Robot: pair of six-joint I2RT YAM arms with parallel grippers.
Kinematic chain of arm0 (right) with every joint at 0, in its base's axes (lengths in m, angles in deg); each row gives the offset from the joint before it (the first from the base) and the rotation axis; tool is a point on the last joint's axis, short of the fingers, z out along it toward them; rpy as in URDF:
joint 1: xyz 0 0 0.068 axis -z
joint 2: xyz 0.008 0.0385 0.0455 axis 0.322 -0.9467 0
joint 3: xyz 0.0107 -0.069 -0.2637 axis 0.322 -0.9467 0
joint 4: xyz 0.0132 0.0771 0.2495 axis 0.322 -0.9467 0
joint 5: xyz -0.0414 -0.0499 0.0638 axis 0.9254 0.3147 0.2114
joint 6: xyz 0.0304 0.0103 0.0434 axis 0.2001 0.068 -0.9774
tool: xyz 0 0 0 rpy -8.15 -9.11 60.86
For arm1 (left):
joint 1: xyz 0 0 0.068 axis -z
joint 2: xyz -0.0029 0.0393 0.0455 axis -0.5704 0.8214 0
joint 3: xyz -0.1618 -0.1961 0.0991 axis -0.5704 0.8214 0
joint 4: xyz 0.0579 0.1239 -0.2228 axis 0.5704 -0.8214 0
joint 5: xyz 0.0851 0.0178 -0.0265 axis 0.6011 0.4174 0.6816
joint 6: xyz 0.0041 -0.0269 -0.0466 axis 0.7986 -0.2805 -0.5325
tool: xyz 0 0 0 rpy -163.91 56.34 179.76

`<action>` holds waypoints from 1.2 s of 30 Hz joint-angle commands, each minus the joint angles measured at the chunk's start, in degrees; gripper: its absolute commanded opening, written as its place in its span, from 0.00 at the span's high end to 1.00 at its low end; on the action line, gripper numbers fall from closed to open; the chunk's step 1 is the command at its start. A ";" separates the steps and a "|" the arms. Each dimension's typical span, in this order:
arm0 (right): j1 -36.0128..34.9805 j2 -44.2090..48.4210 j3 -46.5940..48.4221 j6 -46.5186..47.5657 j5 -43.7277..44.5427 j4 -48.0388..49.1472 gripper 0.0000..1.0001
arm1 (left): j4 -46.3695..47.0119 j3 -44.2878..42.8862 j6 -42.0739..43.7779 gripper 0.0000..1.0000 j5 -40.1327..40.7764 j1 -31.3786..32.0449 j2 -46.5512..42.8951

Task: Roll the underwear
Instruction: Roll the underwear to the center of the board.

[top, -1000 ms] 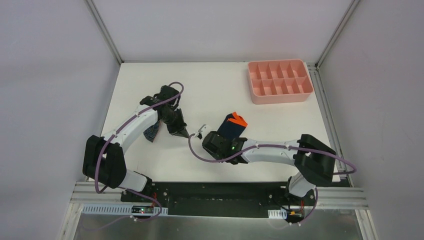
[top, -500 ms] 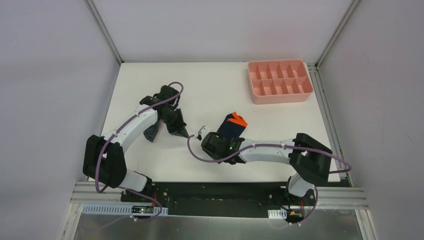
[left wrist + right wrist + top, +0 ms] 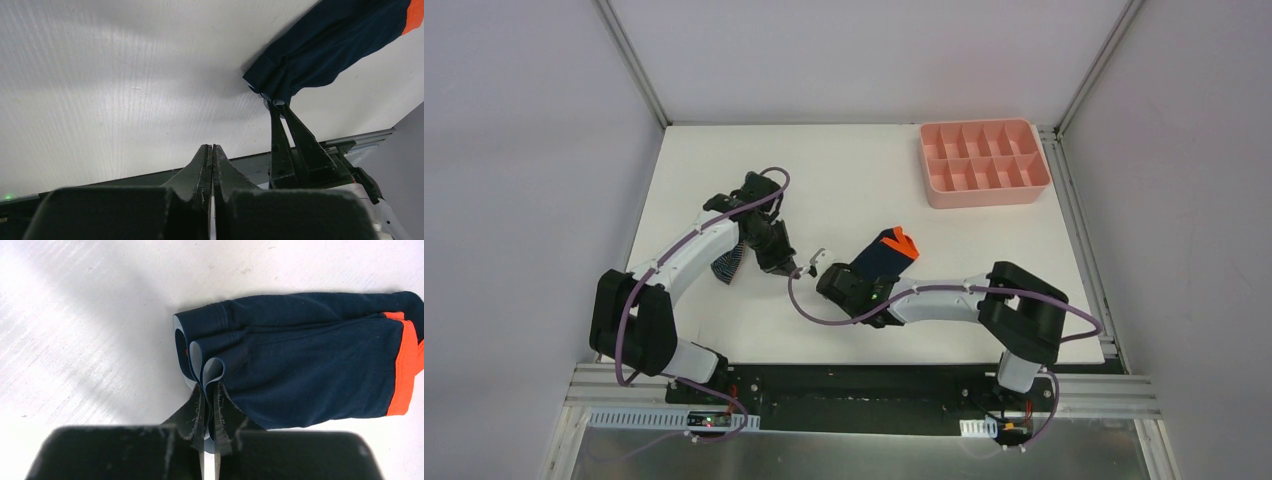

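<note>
The navy underwear with orange trim (image 3: 886,252) lies folded mid-table. In the right wrist view its layered edge (image 3: 205,365) sits between the jaws of my right gripper (image 3: 209,390), which is shut on it; the orange band (image 3: 406,370) lies at the far end. From above, the right gripper (image 3: 854,272) is at the cloth's near-left end. My left gripper (image 3: 790,268) is shut with nothing in it, just left of that end (image 3: 212,148). The left wrist view shows the navy underwear (image 3: 325,45) pinched by the right gripper's fingers (image 3: 292,140). The striped underwear (image 3: 727,262) lies partly under the left arm.
A pink compartment tray (image 3: 984,196) stands at the back right of the white table. The two grippers are close together near the table's middle. Aluminium frame posts and grey walls enclose the table.
My right gripper has shut on the near edge of the navy underwear, and the right arm has shifted a little left. The left arm has barely moved.
</note>
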 commanded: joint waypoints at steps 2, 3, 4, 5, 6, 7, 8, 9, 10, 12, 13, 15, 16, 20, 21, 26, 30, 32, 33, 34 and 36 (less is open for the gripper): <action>1.23 1.09 -0.92 -2.07 -8.72 -4.76 1.00 | -0.49 1.71 -0.14 1.00 -1.65 -0.60 -1.50; 1.66 2.02 -0.82 -2.99 -9.80 -4.93 1.00 | 0.11 2.15 -0.71 1.00 -2.39 -0.65 -1.49; 2.13 2.91 -0.79 -3.85 -11.39 -4.96 1.00 | 1.13 2.78 -1.42 1.00 -3.32 -0.61 -1.49; 2.52 3.66 -0.81 -4.68 -12.87 -4.91 1.00 | 2.41 3.71 -2.49 1.00 -4.35 -0.58 -1.56; 2.85 4.29 -0.89 -5.49 -14.21 -5.02 1.00 | 4.02 4.82 -3.63 0.97 -5.79 -0.60 -1.53; 3.21 4.81 -0.85 -6.29 -15.70 -5.06 1.00 | 6.16 6.16 -4.71 0.90 -7.66 -0.60 -1.49; 3.68 5.28 -1.00 -7.12 -17.20 -5.09 1.00 | 8.62 7.81 -5.95 0.81 -9.71 -0.62 -1.37; 4.05 5.74 -1.24 -7.97 -18.99 -5.01 1.00 | 11.29 9.21 -7.25 0.74 -11.63 -0.60 -1.25; 4.55 6.33 -1.81 -8.29 -20.72 -4.23 1.00 | 13.66 10.66 -8.47 0.68 -13.10 -0.54 -1.23; 5.54 6.92 -2.72 -10.90 -23.84 -3.23 1.00 | 17.71 12.91 -10.11 0.55 -14.80 -0.44 -1.11; 5.95 7.07 -3.00 -11.73 -25.55 -2.86 1.00 | 18.91 13.51 -10.39 0.51 -15.42 -0.43 -0.80; 6.85 7.29 -3.58 -12.89 -28.63 -2.26 1.00 | 20.82 14.13 -10.29 0.45 -17.11 -0.30 0.34; 7.20 7.50 -3.84 -13.44 -29.79 -2.03 1.00 | 21.65 14.21 -10.07 0.43 -18.21 -0.19 1.06; 8.15 8.24 -4.28 -13.90 -33.09 -1.81 1.00 | 23.59 14.45 -9.60 0.30 -22.54 0.46 4.08; 8.34 8.43 -4.44 -13.88 -33.52 -1.75 1.00 | 23.84 14.46 -9.63 0.27 -23.63 0.64 4.72; 8.97 8.93 -4.84 -13.33 -34.18 -1.76 1.00 | 26.15 15.17 -9.79 0.23 -26.76 2.13 7.29; 9.56 8.94 -4.70 -13.18 -34.26 -1.88 1.00 | 29.06 15.68 -8.84 0.23 -31.69 2.30 10.20; 9.82 8.88 -4.43 -12.98 -34.34 -1.91 1.00 | 29.27 15.58 -7.73 0.24 -34.33 2.39 12.11; 10.01 8.89 -4.29 -12.88 -34.42 -2.02 1.00 | 29.29 15.60 -7.31 0.24 -35.07 2.41 12.80; 10.11 8.82 -4.12 -12.78 -34.44 -2.14 1.00 | 29.31 15.50 -6.97 0.24 -35.74 2.50 13.36; 10.44 8.72 -3.86 -12.48 -34.44 -2.20 1.00 | 29.32 15.11 -6.14 0.25 -37.25 2.60 14.58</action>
